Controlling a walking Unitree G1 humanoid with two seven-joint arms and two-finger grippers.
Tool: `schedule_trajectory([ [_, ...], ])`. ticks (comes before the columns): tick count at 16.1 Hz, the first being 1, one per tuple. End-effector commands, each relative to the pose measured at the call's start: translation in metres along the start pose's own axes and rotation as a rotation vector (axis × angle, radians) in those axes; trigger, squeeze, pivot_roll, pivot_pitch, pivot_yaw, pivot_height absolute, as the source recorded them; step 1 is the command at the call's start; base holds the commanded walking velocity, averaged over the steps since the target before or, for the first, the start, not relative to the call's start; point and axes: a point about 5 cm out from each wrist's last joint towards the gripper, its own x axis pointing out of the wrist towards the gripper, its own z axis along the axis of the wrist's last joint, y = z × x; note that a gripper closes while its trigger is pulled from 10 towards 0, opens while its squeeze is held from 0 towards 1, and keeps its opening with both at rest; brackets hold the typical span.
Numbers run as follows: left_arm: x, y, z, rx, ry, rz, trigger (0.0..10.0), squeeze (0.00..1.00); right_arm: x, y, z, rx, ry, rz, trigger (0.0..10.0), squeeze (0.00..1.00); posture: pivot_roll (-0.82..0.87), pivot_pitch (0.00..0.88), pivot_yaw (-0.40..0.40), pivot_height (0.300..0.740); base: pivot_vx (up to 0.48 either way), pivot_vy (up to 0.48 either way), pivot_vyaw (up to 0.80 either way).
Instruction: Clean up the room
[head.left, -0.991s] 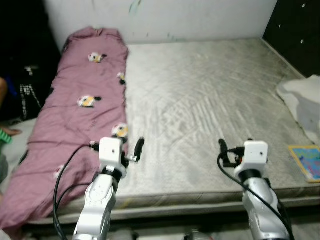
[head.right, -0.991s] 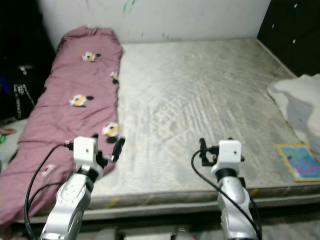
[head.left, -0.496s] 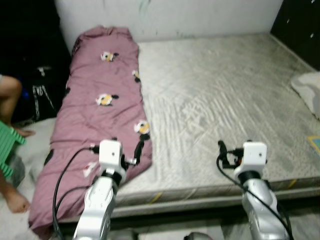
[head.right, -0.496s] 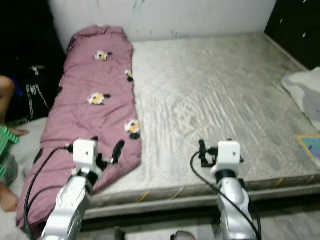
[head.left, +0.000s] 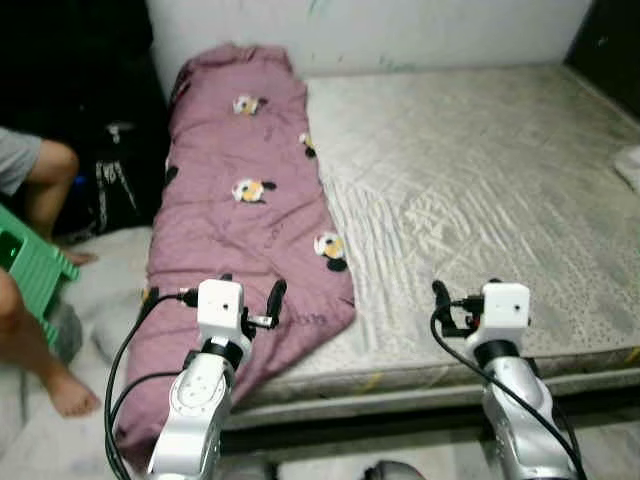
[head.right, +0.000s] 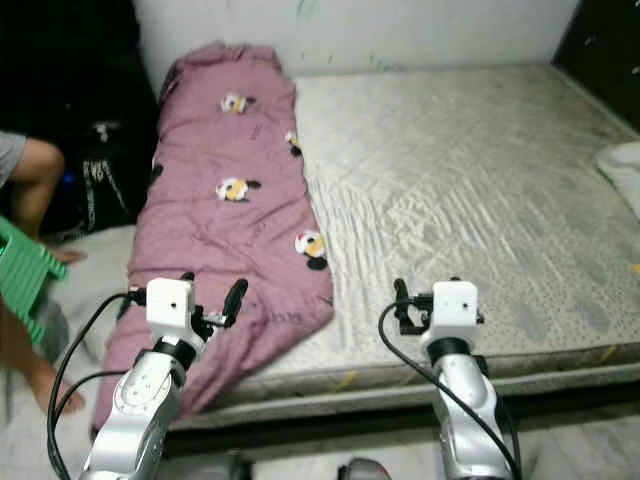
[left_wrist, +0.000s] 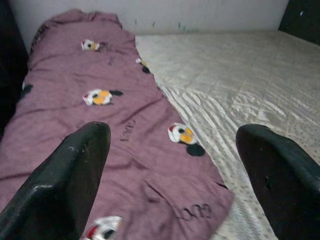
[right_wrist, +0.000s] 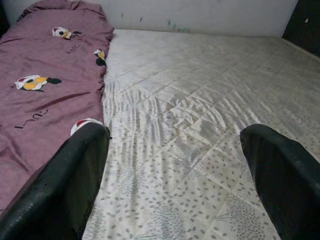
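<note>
Left gripper (left_wrist: 170, 185) hovering with fingers spread over the near end of the mauve quilt (head.left: 250, 220) | right gripper (right_wrist: 175, 185) also spread, hanging above the bare mattress (head.left: 480, 190) | quilt lying along the mattress's left edge, cartoon prints and dark lettering too blurred to read | person's leg (head.left: 45, 340) resting beside a green stool (head.left: 25, 265)

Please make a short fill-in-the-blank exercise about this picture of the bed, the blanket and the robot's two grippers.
1. The blanket on the mattress has the colour ____.
2. The blanket lies along the robot's ____ side of the mattress.
3. The left gripper has its fingers ____, with the blanket in front of them.
4. The right gripper points at the bare ____.

Missing words: purple; left; open; mattress
</note>
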Motion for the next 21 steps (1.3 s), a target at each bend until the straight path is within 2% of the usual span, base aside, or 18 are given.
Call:
schedule_trajectory([
  [1, -0.0025, 0.0092, 0.0002, 0.026, 0.004, 0.027, 10.0, 0.00, 0.0019, 0.0066, 0.0036, 0.015, -0.014, 0.012, 10.0, 0.00, -0.02, 0.039, 0.007, 0.740, 0.000, 0.480, 0.00],
  [3, -0.0036, 0.0086, -0.0005, 0.024, 0.001, 0.028, 10.0, 0.00, 0.0018, 0.0064, 0.0030, 0.015, -0.011, 0.013, 10.0, 0.00, -0.02, 0.038, 0.006, 0.740, 0.000, 0.480, 0.00],
  [8, -0.0055, 0.0110, 0.0023, 0.041, -0.019, 0.050, 10.0, 0.00, 0.0014, 0.0074, 0.0028, 0.017, -0.012, 0.017, 10.0, 0.00, -0.02, 0.040, 0.005, 0.740, 0.000, 0.000, 0.00],
  [21, -0.0096, 0.0127, -0.0019, 0.045, 0.010, 0.064, 10.0, 0.00, -0.0031, 0.0081, 0.0006, 0.026, -0.003, 0.021, 10.0, 0.00, -0.02, 0.055, 0.006, 0.740, 0.000, 0.000, 0.00],
])
